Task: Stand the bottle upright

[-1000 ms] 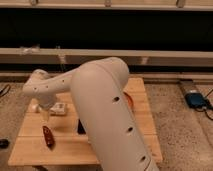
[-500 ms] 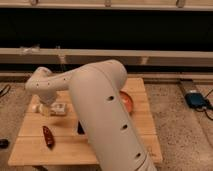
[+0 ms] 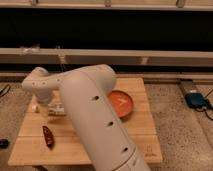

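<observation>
The bottle [image 3: 58, 109] is a small pale cylinder lying on its side at the left of the wooden table [image 3: 142, 127]. My gripper [image 3: 46, 111] hangs down from the white wrist right beside the bottle's left end, close over the tabletop. Whether it touches or holds the bottle is hidden by the wrist and the bulky white arm [image 3: 92, 120], which crosses the middle of the view.
An orange dish [image 3: 122, 104] sits mid-table to the right of the arm. A dark red pepper-like object [image 3: 48, 136] lies front left. A small whitish block [image 3: 34, 106] lies left of the gripper. A blue device [image 3: 196, 100] is on the floor at right. A dark wall runs behind.
The wrist has come down slightly and shifted a little over the left part of the table. The bottle still lies on its side. The other objects have not moved.
</observation>
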Controlling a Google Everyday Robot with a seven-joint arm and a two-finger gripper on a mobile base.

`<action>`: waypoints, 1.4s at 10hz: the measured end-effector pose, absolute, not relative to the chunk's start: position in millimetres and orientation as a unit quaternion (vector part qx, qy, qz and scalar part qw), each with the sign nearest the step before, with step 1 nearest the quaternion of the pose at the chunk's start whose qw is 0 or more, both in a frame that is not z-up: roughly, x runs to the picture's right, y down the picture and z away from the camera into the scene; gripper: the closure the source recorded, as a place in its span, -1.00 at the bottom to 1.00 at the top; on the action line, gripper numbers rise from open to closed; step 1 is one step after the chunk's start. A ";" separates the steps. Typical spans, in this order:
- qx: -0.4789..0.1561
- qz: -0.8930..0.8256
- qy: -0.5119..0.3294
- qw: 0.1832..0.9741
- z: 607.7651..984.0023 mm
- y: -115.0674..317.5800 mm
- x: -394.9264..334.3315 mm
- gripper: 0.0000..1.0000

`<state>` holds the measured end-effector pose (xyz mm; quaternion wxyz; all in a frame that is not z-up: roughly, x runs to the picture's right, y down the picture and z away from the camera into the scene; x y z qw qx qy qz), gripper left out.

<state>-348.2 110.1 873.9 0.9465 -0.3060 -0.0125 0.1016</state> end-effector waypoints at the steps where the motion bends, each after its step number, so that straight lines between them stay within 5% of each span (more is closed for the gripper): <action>1: -0.309 0.089 -0.015 0.947 875.6 110.3 -356.8 -0.60; 14: -0.289 0.034 0.045 0.956 889.1 99.5 -356.4 -0.60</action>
